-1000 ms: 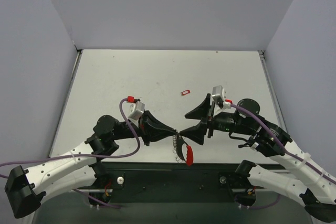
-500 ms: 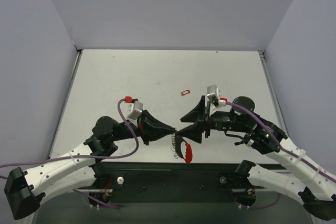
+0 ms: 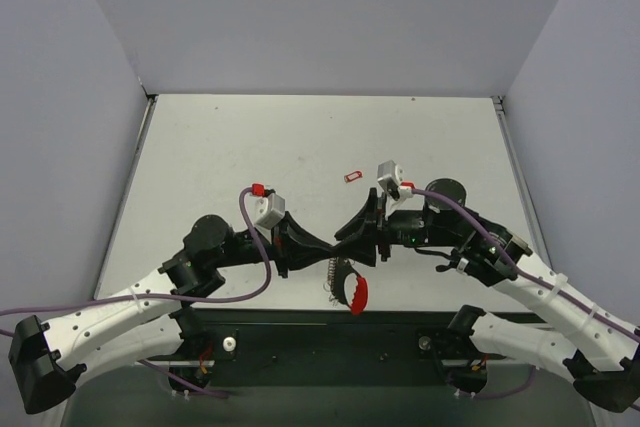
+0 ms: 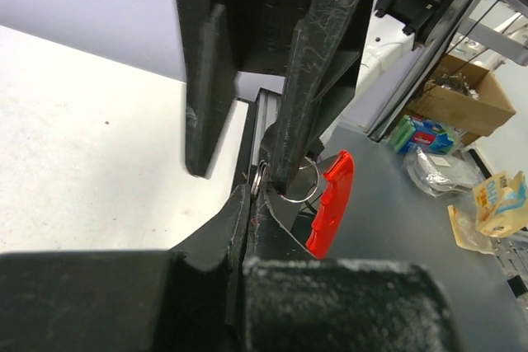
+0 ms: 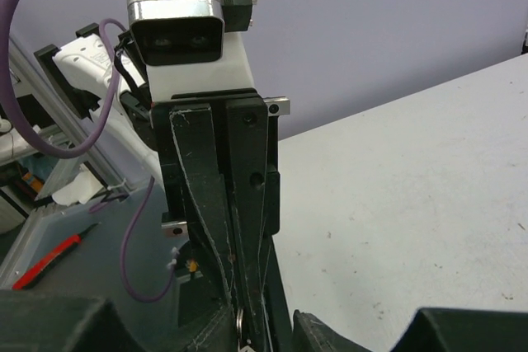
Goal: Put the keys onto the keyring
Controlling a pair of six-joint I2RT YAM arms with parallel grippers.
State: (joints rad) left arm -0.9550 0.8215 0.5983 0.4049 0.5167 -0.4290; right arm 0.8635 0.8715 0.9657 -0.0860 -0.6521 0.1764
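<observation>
The keyring hangs from my left gripper, which is shut on one of its silver wire rings. Its red clip dangles below, over the table's near edge, and shows again in the left wrist view. My right gripper meets the left one tip to tip, with its jaws apart around the left fingertips. One right finger touches the ring; the other stands clear. In the right wrist view the ring peeks out beside the left gripper's fingers. The keys, a tiny red tag, lie alone on the table behind both grippers.
Grey walls close in the white table on three sides. The black base plate runs along the near edge under the red clip. Off the table, a cardboard box and packets show in the left wrist view.
My right gripper has moved left to the left gripper's tip, and its jaws have narrowed around it. The left arm edged slightly right, with the keyring still hanging from it.
</observation>
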